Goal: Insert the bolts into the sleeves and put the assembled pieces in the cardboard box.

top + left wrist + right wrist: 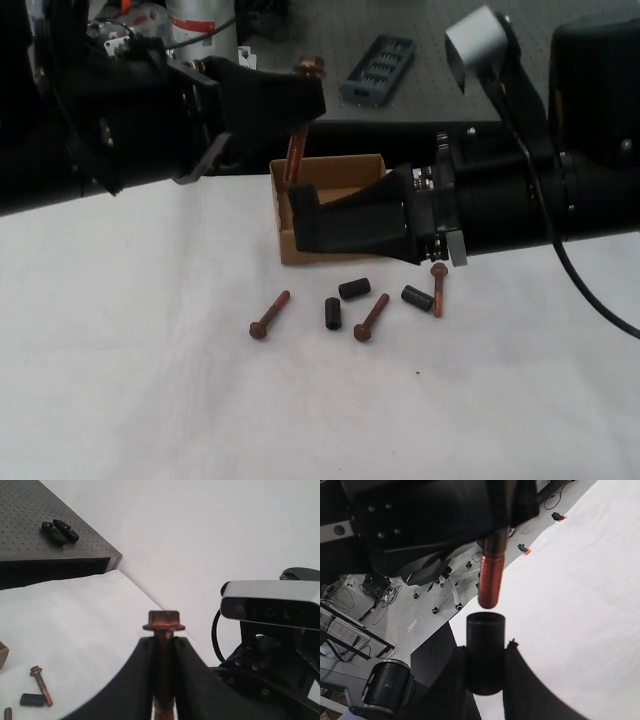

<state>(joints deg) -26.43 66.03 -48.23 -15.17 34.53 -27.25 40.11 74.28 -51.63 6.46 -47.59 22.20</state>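
Right wrist view: the bolt (490,575) points threads-first at the sleeve (485,635) mouth, just apart, aligned for insertion. The left gripper (162,647) clenches the bolt's shank; the right gripper (485,672) clamps the sleeve. Both hang by the cardboard box (330,160), whose 6 o'clock side holds loose bolts (270,315) and loose sleeves (354,289).

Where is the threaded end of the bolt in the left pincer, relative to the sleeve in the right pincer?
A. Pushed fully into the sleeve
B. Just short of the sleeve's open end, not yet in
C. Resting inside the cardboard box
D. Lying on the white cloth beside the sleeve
B: in the right wrist view the bolt ends just short of the open rim of the sleeve, with a sliver of background between them.
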